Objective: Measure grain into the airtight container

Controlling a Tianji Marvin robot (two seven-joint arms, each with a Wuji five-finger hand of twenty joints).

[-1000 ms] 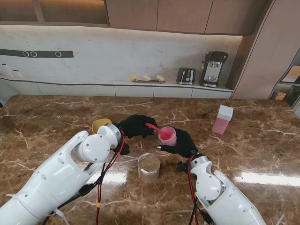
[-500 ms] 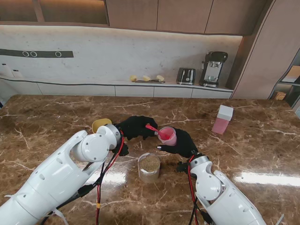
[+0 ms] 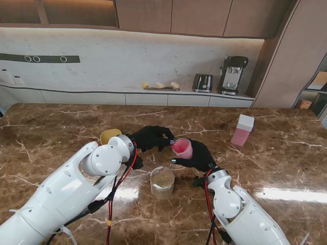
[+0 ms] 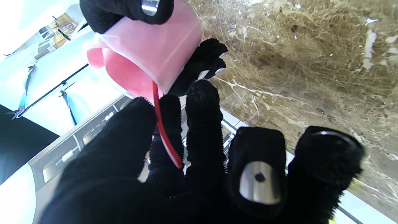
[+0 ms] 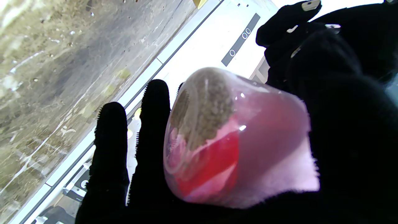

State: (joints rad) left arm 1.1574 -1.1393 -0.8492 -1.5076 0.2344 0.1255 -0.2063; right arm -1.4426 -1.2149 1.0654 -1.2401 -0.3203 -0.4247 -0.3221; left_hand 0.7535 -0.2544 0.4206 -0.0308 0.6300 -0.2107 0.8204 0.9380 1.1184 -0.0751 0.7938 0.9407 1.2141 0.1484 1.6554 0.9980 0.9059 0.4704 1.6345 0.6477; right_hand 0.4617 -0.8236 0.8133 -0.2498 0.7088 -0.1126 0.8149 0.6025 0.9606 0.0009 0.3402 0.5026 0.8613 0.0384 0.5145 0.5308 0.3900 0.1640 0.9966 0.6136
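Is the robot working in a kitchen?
Most likely a kitchen. A coffee machine and a toaster stand on the back counter, with wooden cabinets overhead and a marble worktop in front.

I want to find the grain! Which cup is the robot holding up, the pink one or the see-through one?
The pink cup, held off the table in the right hand. The clear jar of grain stands on the table, untouched.

Brown desk (image 3: 61, 127) veined with white marble lines; translucent pink cup (image 3: 182, 148); red scoop (image 4: 164, 137); black-gloved left hand (image 3: 150, 137) and right hand (image 3: 196, 157); tan grain (image 3: 163, 178).
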